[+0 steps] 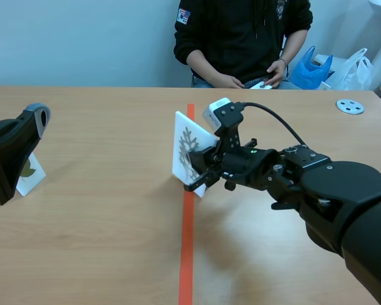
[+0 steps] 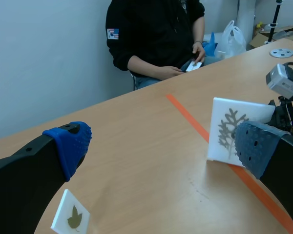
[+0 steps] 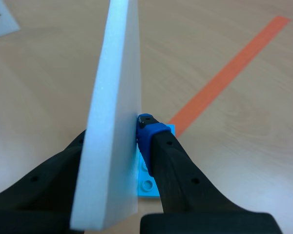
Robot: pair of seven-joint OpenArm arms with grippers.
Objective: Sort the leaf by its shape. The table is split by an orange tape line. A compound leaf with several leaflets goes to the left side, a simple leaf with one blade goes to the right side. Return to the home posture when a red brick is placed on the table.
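Big black R arm sits nearest. Its R pincer is clamped on a white foam card, a thick, flat, matte slab held upright on edge right at the orange tape line. Grey feathery leaf print w/ several leaflets on the face turned left of the line. One dotted blue pad presses the card's side, other finger on the opp. side. Blue studded plastic plate under the tips, beside the line. L pincer is well left of the line, spread wide, nothing in it. Small white card w/ one lobed olive leaf just under it. Smooth wood-look table. Person in black sits beyond the line's far end.
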